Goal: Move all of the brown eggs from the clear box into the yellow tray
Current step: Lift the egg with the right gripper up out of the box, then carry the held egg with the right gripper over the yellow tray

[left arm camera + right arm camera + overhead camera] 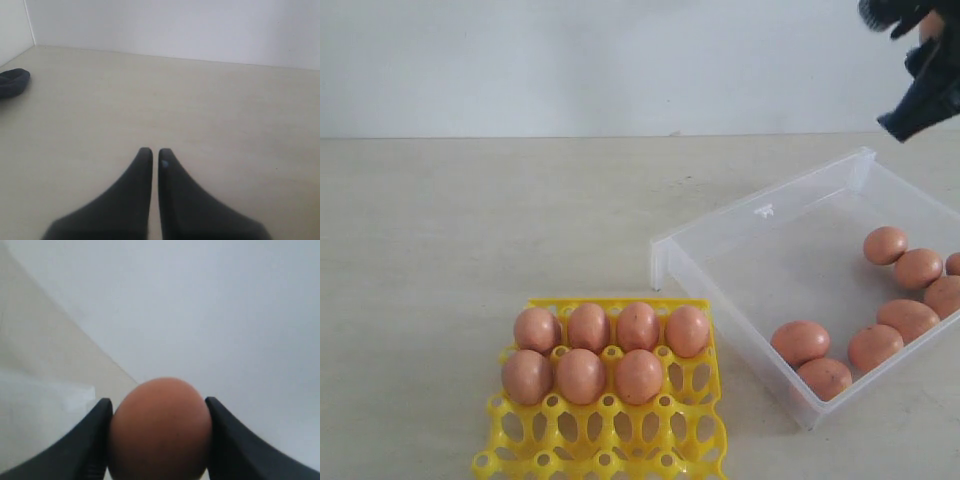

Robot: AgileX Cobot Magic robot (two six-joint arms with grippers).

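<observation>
High above the far right corner of the clear box [760, 215], my right gripper [928, 45] is shut on a brown egg [159, 430]. In the right wrist view the egg fills the gap between the two black fingers [90, 440]. Several brown eggs [800, 342] lie loose along the right side of the box. The yellow tray [620, 440] stands at the front left of the box. It has a full back row of eggs [638, 326] and three in the second row. My left gripper [155, 152] is shut and empty over bare table; the exterior view does not show it.
The light table top [470, 230] runs back to a white wall. The tray's front two rows of sockets [610, 425] hold nothing. A dark rounded object [12, 82] lies on the table near the wall in the left wrist view.
</observation>
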